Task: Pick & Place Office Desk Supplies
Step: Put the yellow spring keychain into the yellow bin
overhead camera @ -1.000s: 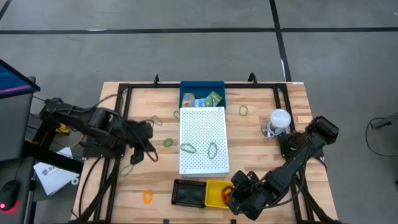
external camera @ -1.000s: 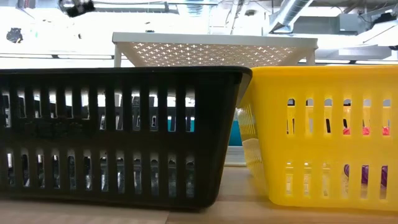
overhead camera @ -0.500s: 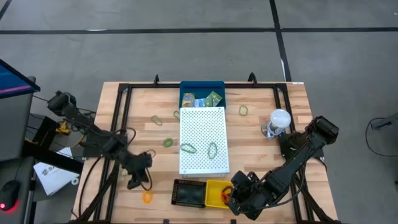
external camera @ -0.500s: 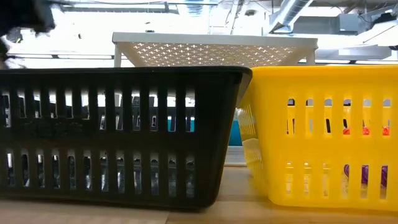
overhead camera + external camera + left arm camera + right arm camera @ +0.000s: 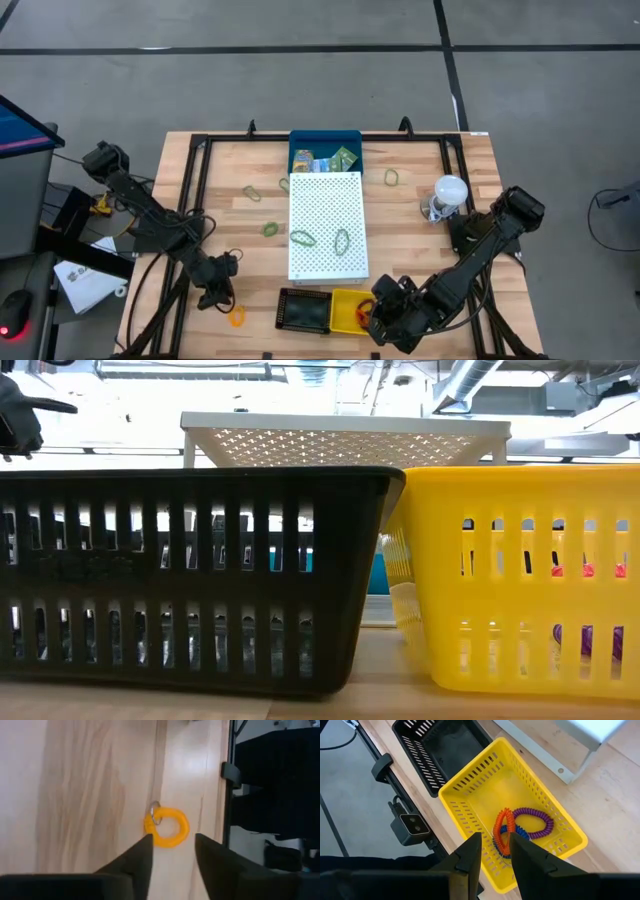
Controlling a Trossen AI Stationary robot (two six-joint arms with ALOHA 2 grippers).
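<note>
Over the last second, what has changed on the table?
The left gripper swung from beside the white perforated board toward the table's near edge and now hangs with open fingers over the orange coil loop. The right gripper stayed over the yellow basket; the loops did not shift.

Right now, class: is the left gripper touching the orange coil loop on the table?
Apart. In the left wrist view, bare wood shows between the left gripper fingers and the orange coil loop lying ahead of them.
</note>
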